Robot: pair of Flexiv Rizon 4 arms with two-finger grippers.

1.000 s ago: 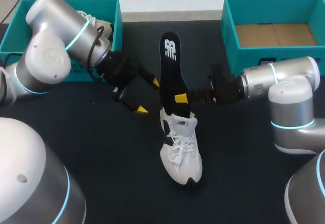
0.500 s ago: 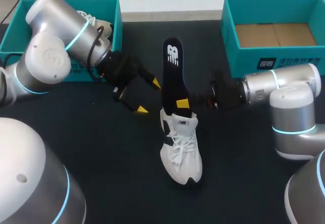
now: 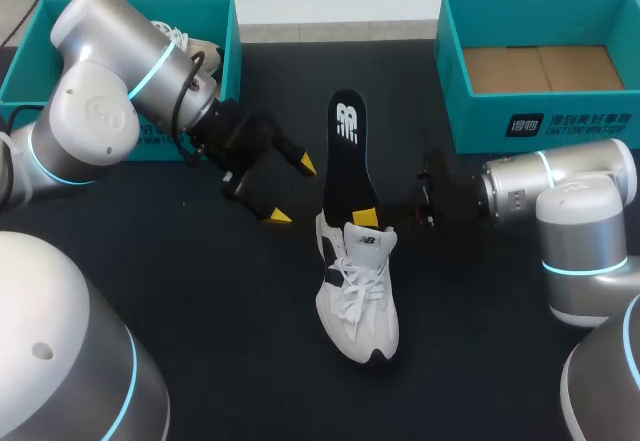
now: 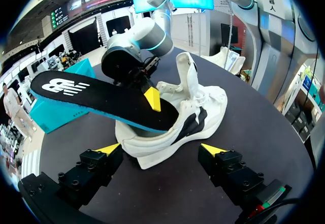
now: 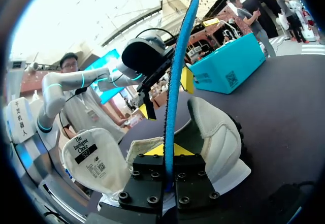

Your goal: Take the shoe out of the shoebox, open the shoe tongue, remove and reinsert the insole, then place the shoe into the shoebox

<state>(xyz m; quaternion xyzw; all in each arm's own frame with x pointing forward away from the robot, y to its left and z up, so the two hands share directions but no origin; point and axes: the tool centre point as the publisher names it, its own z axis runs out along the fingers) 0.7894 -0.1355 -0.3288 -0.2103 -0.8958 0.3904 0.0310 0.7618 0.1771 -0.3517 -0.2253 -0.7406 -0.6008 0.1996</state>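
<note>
The white shoe (image 3: 357, 301) lies on the black bench (image 3: 200, 291) just below the middle of the head view. Its long axis runs almost straight up and down the frame, with the toe toward the lower edge and the heel toward the centre. The tongue (image 4: 190, 74) stands pulled up from the laces.

The black insole (image 3: 342, 151) has a blue edge. It rises out of the heel opening along nearly the same line as the shoe, its free end toward the upper middle of the frame and its lower end inside the shoe.

The right fingers (image 3: 366, 216) come in from the right edge and are clamped together on the insole just above the shoe's collar. In the right wrist view the insole's blue edge (image 5: 175, 71) runs up from between those fingers (image 5: 155, 151).

The left fingers (image 3: 306, 164) hang left of the insole with their yellow tips wide apart, touching nothing. In the left wrist view the shoe (image 4: 172, 127) lies just ahead of them (image 4: 108, 148).

One teal box (image 3: 232, 36) sits at the upper left, with another shoe (image 3: 185, 43) showing inside. A second teal box (image 3: 560, 126) sits at the upper right.
</note>
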